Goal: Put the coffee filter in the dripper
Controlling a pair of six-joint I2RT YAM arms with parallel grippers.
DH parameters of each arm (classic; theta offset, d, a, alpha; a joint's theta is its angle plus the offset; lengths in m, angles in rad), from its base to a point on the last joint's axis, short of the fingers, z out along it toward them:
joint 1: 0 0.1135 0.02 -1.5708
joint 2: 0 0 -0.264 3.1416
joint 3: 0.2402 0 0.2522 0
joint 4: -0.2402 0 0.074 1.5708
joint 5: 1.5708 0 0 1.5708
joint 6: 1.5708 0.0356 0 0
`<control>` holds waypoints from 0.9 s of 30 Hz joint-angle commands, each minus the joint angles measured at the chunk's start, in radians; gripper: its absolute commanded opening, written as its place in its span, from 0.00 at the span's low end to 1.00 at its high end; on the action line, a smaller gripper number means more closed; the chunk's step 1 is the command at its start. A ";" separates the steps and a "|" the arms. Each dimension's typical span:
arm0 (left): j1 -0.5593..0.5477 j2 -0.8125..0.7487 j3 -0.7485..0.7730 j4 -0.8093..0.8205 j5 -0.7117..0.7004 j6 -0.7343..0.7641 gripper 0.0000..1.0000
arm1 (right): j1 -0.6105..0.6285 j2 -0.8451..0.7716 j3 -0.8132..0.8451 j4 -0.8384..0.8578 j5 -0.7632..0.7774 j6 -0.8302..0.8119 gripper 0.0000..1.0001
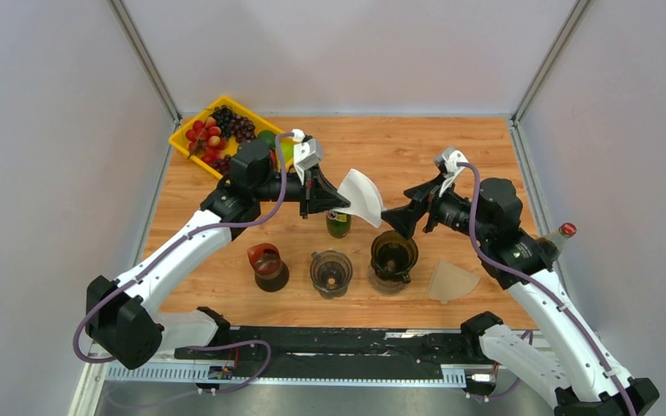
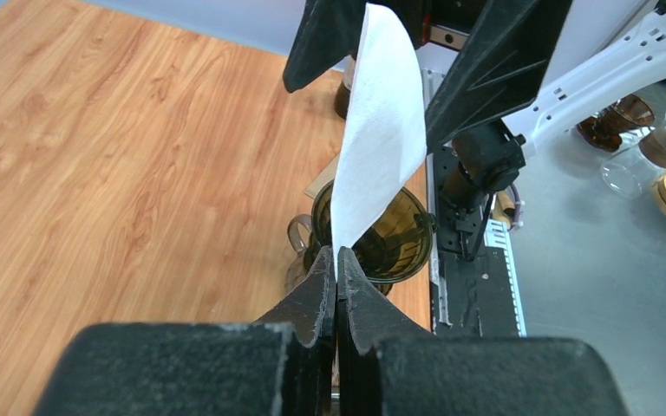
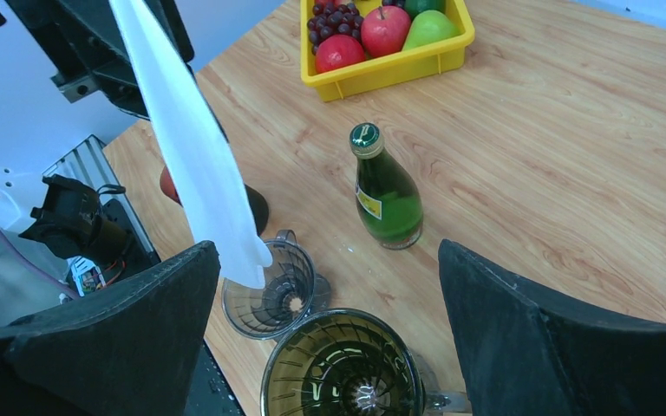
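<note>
Coffee filter is up in the air, apart from the brown dripper near the front. The left gripper pinches its narrow end tight. The right gripper is spread wide just beside it. Farther back stand a green bottle, then a yellow fruit tray.

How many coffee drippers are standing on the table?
3, in a row: a reddish dripper on the left, a clear dripper in the middle, a dark brown dripper on the right. None seems hidden.
</note>
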 commanded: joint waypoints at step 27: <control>-0.014 0.059 0.052 0.035 0.148 0.002 0.00 | 0.026 0.217 0.057 0.334 -0.363 0.099 0.60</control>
